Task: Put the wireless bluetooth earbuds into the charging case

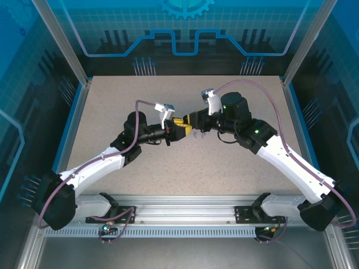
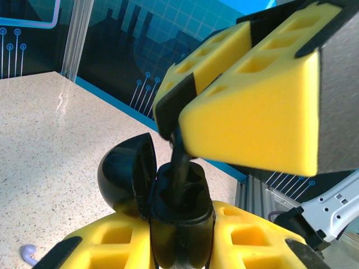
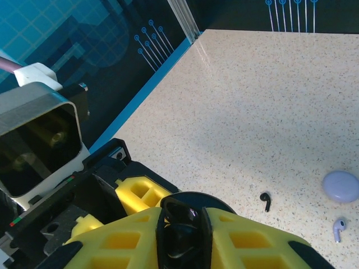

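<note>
From above, the two arms meet over the middle of the speckled table (image 1: pixel 140 168), with the left gripper (image 1: pixel 175 130) and the right gripper (image 1: pixel 189 120) tip to tip, nearly touching. In the left wrist view, the left gripper's yellow fingers (image 2: pixel 247 241) are closed on either side of a black charging case (image 2: pixel 179 216). The case stands upright with its lid (image 2: pixel 126 176) swung open to the left. Above it, the right gripper's jaws stand narrow, pinching a black earbud (image 2: pixel 179 165). The earbud's stem reaches down into one of the case's wells (how deep it sits cannot be told). A pale lilac earbud (image 2: pixel 28 253) lies on the table at the lower left. In the right wrist view, the right gripper's fingers (image 3: pixel 252 241) frame a dark shape in the gap between them, with the left gripper just beyond. To the right, a second black earbud (image 3: pixel 265 200) lies loose on the table. Near it are a closed lilac case (image 3: pixel 341 186) and a lilac earbud (image 3: pixel 338 228), both apart from the grippers.
</note>
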Tool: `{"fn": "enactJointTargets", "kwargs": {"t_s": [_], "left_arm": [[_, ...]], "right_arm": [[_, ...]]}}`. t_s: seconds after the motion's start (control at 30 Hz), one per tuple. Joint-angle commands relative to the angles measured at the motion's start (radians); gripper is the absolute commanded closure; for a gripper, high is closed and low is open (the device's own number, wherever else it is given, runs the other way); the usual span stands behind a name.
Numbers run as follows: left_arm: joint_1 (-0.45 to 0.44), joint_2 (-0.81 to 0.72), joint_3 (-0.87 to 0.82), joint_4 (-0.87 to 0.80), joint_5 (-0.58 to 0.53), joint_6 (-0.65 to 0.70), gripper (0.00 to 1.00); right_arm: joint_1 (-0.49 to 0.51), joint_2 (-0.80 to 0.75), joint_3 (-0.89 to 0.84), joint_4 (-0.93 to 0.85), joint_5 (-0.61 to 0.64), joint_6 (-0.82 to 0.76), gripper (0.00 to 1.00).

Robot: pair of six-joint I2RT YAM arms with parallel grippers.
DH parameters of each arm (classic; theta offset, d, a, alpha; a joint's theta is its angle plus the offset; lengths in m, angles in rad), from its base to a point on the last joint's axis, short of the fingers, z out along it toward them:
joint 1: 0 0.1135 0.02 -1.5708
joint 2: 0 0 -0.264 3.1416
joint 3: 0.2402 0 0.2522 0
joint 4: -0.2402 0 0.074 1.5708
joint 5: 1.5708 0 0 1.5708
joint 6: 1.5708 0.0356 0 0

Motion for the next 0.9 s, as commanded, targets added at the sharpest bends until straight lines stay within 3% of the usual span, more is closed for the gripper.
{"fn": "enactJointTargets", "kwargs": {"t_s": [0.0, 0.87], "left_arm": [[-0.006, -0.032, 0.013, 0.032, 0.014, 0.026, 0.88], [-0.006, -0.042, 0.019, -0.049, -0.013, 0.075, 0.88]], "right_arm": [[0.016, 0.002, 0.027, -0.024, -0.003, -0.018, 0.75], [0.016, -0.023, 0.044, -0.062, 0.011, -0.037, 0.74]]}}
